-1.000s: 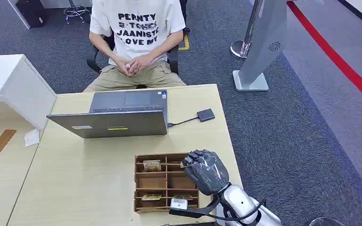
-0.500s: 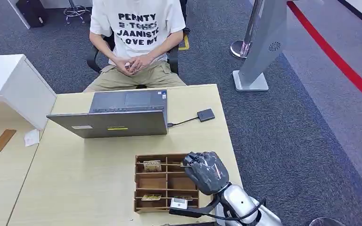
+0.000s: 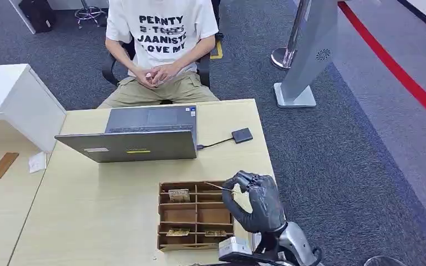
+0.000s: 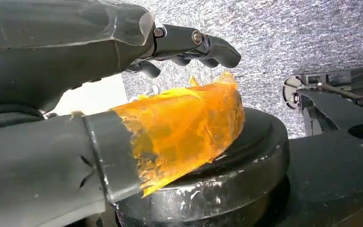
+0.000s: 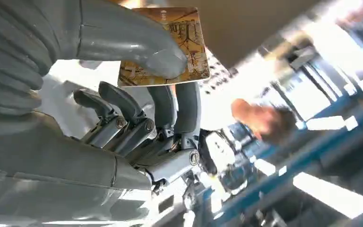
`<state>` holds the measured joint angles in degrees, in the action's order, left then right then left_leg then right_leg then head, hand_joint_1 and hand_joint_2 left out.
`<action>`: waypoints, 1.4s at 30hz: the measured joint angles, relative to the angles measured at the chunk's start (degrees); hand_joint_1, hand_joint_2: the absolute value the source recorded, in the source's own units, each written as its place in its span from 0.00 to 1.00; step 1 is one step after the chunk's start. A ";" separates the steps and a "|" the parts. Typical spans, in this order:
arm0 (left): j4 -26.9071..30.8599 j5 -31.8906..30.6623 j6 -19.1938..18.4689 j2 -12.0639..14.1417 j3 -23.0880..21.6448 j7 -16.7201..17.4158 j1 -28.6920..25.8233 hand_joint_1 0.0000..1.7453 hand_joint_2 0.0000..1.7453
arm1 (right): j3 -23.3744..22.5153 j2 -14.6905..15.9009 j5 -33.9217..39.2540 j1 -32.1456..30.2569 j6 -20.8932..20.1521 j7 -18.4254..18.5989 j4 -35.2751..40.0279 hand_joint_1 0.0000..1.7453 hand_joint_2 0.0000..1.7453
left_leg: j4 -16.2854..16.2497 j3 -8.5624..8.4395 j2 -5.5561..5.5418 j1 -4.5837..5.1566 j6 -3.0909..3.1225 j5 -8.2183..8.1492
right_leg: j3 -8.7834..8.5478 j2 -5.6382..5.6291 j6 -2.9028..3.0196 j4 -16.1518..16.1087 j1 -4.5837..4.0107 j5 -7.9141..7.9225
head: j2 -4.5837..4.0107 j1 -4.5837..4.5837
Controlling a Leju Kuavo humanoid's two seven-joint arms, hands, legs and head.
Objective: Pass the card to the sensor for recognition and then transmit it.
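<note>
Above the wooden card rack [image 3: 195,215], right hand [image 3: 255,200] pinches a card [image 5: 164,46] edgewise, ready for the sensor [image 3: 242,135]; left hand [image 4: 189,45] released.

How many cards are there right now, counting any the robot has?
4: one pinched in the right hand, the card; three in the wooden tray at. The hand may hide others.

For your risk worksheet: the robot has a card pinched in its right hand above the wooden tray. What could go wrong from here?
1. The right hand grips the card by one end between thumb and fingers; it may slip and drop.
2. The card could fall into the tray among the other cards.
3. Reaching for the sensor, the arm might snag its cable or bump the laptop.
</note>
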<state>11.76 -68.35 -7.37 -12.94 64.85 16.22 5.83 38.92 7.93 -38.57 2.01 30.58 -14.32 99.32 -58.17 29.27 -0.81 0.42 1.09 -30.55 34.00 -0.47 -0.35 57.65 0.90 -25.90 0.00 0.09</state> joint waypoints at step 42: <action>0.00 -4.37 -0.66 -0.04 -1.22 -0.04 0.17 0.00 0.00 | -4.81 -3.63 6.74 12.55 -8.44 5.05 8.56 1.00 1.00 | 0.00 -0.06 0.04 0.00 -0.01 0.12 | -0.07 -0.03 0.06 0.02 0.00 0.13 | 0.00 0.00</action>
<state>11.76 -72.72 -8.02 -12.98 63.62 16.17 6.00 34.12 4.31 -31.83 14.56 22.14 -9.27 107.88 -58.18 29.20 -0.77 0.41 1.08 -30.43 33.93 -0.50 -0.29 57.67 0.90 -25.77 0.00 0.09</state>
